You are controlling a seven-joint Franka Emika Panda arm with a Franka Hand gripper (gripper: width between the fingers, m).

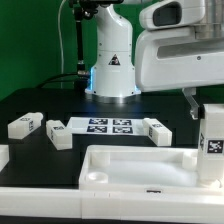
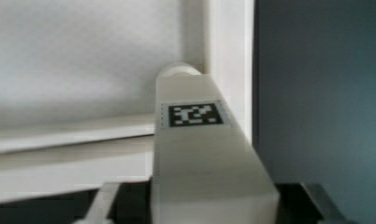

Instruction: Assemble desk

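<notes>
The desk's white tabletop (image 1: 120, 168) lies rim-up at the front of the black table. My gripper (image 1: 210, 112) hangs over the tabletop's corner at the exterior view's right. It is shut on a white square-section leg (image 1: 212, 140), which stands upright with a tag on its side. In the wrist view the leg (image 2: 206, 150) runs out from between my gripper's (image 2: 211, 208) dark fingers, tag (image 2: 194, 114) near its far end. That end is at the tabletop's corner, inside the rim (image 2: 217, 50); whether it touches the tabletop I cannot tell.
Loose white legs lie behind the tabletop: two (image 1: 25, 125) (image 1: 58, 133) toward the exterior view's left and one (image 1: 158, 130) toward its right. Another white part (image 1: 3, 155) shows at the left edge. The marker board (image 1: 108, 126) lies between them, before the robot base (image 1: 112, 70).
</notes>
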